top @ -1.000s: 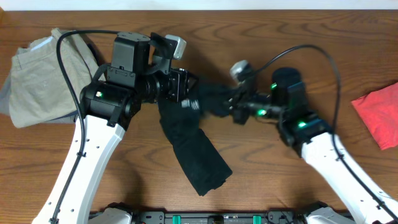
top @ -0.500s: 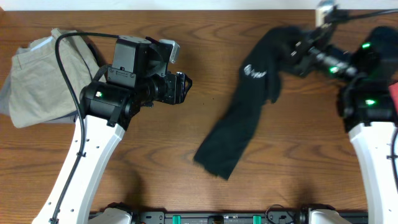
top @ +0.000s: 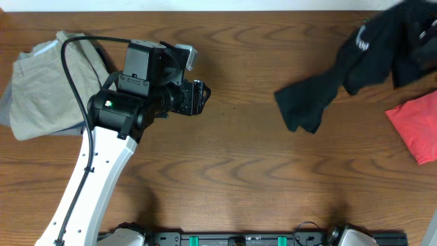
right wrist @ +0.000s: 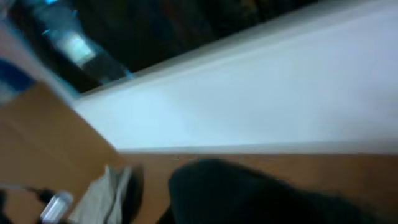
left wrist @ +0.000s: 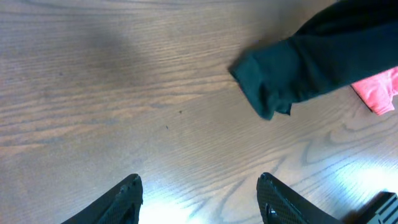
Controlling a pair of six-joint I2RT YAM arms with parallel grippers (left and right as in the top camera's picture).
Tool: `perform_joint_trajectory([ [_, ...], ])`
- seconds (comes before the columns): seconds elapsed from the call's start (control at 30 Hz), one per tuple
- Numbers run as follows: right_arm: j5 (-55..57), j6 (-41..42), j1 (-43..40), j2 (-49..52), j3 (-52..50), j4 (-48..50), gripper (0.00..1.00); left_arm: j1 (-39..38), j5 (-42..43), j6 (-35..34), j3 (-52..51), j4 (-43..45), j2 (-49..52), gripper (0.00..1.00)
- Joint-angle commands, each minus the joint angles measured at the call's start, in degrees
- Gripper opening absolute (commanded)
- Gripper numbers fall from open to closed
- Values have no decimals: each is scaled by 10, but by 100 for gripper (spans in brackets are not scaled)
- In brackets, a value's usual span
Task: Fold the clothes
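Note:
The clothes, a black T-shirt (top: 341, 75) with a small white print, hang bunched at the table's far right, the lower end (top: 304, 106) trailing toward the middle. The shirt runs off the overhead frame's top right corner, where my right arm is mostly out of view. In the right wrist view, black fabric (right wrist: 249, 193) fills the bottom and hides the fingers, which are shut on the shirt. My left gripper (top: 200, 98) stands open left of centre. Only bare wood lies between its fingertips (left wrist: 134, 186), with the shirt's end (left wrist: 267, 93) far ahead.
Folded khaki trousers (top: 48, 82) lie at the far left beside my left arm. A red-pink cloth (top: 416, 126) lies at the right edge, just below the hanging shirt. A white wall borders the table's far edge.
The right arm has swept the shirt from the table's middle to the far right and mostly left the overhead frame. The left gripper has let the shirt go and stayed in place.

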Motion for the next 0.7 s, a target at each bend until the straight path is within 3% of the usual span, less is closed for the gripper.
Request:
perform_joint_trajectory([
  [0.0, 162, -56, -4, 1, 4, -73, 1, -1, -7, 2, 4, -5, -8, 60],
  [0.1, 198, -62, -3, 1, 4, -115, 1, -1, -7, 2, 4, -7, -8, 61],
  [0.33, -201, -265, 52, 1, 4, -106, 1, -1, -7, 2, 4, -6, -8, 61],
  [0.4, -244, -273, 72, 1, 4, -106, 1, -1, -7, 2, 4, -6, -8, 61],
  [0.5, -210, -273, 113, 2, 3, -113, 1, -1, -7, 2, 4, -6, -8, 61],
  [0.67, -47, -264, 194, 17, 3, -139, 1, -1, -7, 2, 4, -9, -8, 61],
])
